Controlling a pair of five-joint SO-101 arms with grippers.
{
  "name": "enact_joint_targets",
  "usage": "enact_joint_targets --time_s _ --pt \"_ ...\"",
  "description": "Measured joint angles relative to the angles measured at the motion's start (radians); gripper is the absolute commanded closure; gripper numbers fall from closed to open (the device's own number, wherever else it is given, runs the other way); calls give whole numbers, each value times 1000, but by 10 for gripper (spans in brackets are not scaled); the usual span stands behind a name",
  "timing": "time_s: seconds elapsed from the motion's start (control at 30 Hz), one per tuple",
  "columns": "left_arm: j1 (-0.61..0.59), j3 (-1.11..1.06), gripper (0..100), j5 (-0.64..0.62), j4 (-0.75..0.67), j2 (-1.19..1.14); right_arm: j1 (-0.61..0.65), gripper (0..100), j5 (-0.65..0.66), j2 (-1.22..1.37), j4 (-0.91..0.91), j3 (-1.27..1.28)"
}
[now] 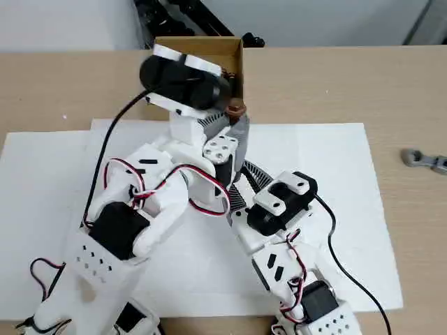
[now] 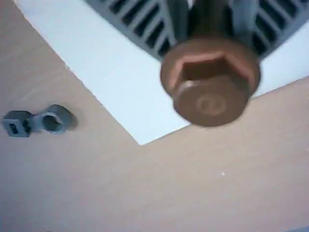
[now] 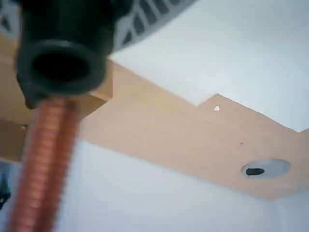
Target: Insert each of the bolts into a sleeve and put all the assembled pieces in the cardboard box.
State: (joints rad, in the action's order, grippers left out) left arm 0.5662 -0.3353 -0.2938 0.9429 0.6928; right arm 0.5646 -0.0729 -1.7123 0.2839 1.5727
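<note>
Left arm stretched forward; left tool [image 2: 210, 21] pinches a brown hex-head bolt [image 2: 210, 82] beside the open cardboard box [image 1: 209, 47]. Right tool [image 3: 63, 19] clamps a black tubular sleeve [image 3: 60, 65] at the bolt's threads.

A brown bolt [image 2: 210, 82] with a flanged hex head is pinched between the left fingers [image 2: 140, 21], its head standing out past their tips. A black sleeve [image 3: 60, 63], a tube with an open round bore, sits at the right fingers [image 3: 145, 14]. A coppery threaded shank [image 3: 46, 159] touches its rim; whether it enters the bore cannot be told. The open cardboard box [image 1: 209, 46] stands just beyond the left fingertips. A grey piece with a ring at one end lies flat, well apart from both pairs of fingers.
</note>
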Motion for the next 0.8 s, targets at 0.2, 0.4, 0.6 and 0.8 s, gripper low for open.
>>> enact_joint_targets --time_s 0.2,0.4,0.6,0.8 --pt "28 0 994 0 0 0 0 997 0 0 0 0" --pt "26 0 994 0 2 0 0 997 0 0 2 0" --pt "26 -8 994 0 3 0 0 997 0 0 2 0" --pt "18 -58 994 2 -5 3 -2 997 -9 0 2 2"
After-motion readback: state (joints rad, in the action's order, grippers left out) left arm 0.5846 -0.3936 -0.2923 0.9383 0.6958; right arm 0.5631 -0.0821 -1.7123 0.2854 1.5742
